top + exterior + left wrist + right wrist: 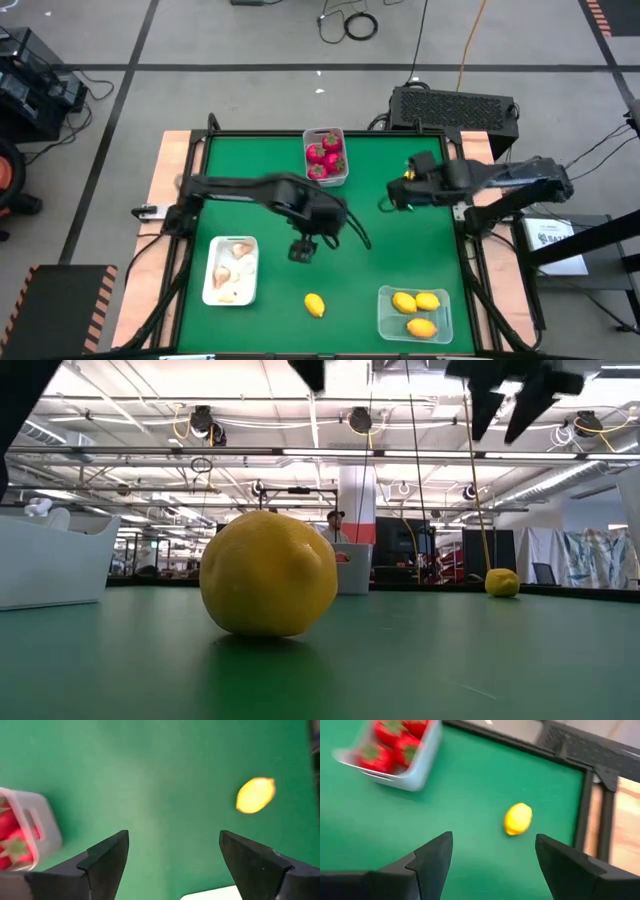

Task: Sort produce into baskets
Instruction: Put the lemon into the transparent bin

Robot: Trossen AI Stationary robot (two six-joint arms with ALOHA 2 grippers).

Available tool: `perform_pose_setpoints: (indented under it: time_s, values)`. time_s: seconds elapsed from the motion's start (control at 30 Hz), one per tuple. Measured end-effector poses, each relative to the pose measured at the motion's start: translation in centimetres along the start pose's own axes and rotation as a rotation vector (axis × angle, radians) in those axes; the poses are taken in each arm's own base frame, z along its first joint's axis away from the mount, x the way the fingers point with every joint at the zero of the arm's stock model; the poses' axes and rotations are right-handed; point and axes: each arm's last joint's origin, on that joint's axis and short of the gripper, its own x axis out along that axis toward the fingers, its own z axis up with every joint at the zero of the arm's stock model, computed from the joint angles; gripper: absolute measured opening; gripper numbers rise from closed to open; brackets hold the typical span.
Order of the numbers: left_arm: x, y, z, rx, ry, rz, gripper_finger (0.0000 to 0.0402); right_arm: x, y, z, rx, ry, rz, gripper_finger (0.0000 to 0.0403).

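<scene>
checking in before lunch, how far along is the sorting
Mostly done: red pieces are in the grey bin, garlic in the white tray, three lemons in the clear tub. Nothing is in hand: left pincer and right pincer are open, empty. Left: a loose lemon between tray and tub, a second lemon ahead of the right pincer.

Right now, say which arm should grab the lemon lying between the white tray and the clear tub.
Left. The left end effector hangs open close to that lemon, while the right end effector, also open, sits much farther off, toward the bin of red produce.
</scene>
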Motion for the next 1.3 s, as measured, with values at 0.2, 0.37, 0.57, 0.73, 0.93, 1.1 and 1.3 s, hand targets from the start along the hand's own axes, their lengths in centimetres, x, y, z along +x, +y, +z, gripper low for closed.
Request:
perform_pose_setpoints:
  time_s: [0.2,0.37,0.57,0.73,0.93,1.1,1.3]
  values:
    - [-7.9,0.5,-3.7,-0.142,-0.182,0.132,0.0318,4.3,1.1,2.6,-0.03,0.154,-0.094,0.0274]
    - [-13.7,-0.2,-7.6,-0.268,-0.345,0.292,0.0318,8.1,1.1,4.4,-0.071,0.253,-0.175,0.0275]
    - [-17.9,-1.8,-12.6,-0.378,-0.485,0.377,0.0318,13.1,0.2,4.4,-0.049,0.372,-0.07,0.0275]
    - [-18.5,-2.5,-18.0,-0.507,-0.531,0.451,0.0318,15.7,-1.7,2.9,0.003,0.382,-0.123,0.0275]
    - [-15.5,-2.3,-23.9,-0.7,-0.532,0.535,0.0318,17.8,-2.5,1.4,0.064,0.379,-0.134,0.0275]
    - [-11.3,-2.3,-26.0,-0.789,-0.555,0.481,0.0318,19.7,-3.2,-0.1,0.149,0.386,-0.131,0.0275]
    - [-5.9,-2.4,-26.2,-0.792,-0.555,0.438,0.0318,20.6,-3.6,-0.9,0.166,0.342,-0.163,0.0275]
